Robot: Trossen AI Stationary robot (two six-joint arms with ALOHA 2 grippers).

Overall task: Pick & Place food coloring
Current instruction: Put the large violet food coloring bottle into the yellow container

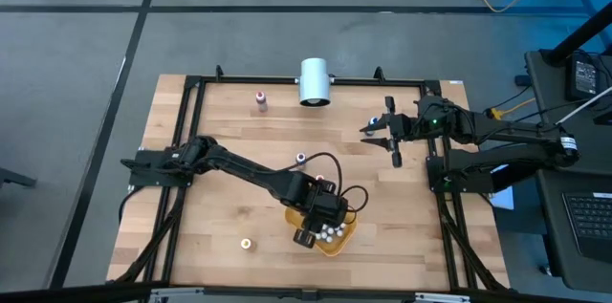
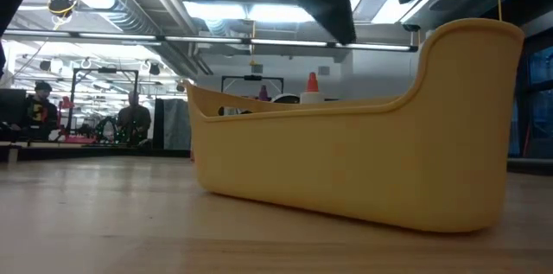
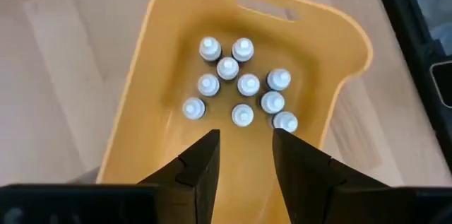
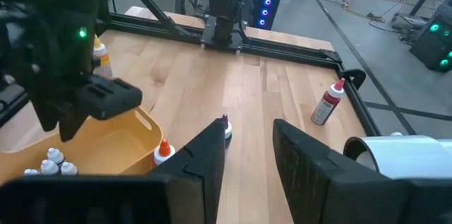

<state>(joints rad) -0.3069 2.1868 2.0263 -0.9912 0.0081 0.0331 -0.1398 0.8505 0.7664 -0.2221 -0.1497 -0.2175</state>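
An orange tray (image 1: 346, 238) sits near the table's near edge. Inside it (image 3: 152, 54), several tiny white-topped food coloring bottles (image 3: 240, 86) stand upright on its floor. My left gripper (image 3: 246, 143) hangs open above them and touches nothing. Other bottles stand loose on the table: a purple-topped one (image 1: 300, 159) (image 4: 224, 126), a pink-topped one (image 1: 260, 100) (image 4: 326, 104), a yellowish one (image 1: 247, 243), and an orange-topped one (image 4: 163, 150) next to the tray. My right gripper (image 1: 381, 142) (image 4: 244, 146) is open and empty over the table's right far part.
A big white cylinder (image 1: 314, 81) (image 4: 395, 155) lies at the table's far edge. A black frame (image 1: 287, 80) runs round the tabletop. The left arm (image 1: 239, 167) crosses the table's middle. Bare wood lies left of the tray. People stand far off in the room (image 2: 39, 105).
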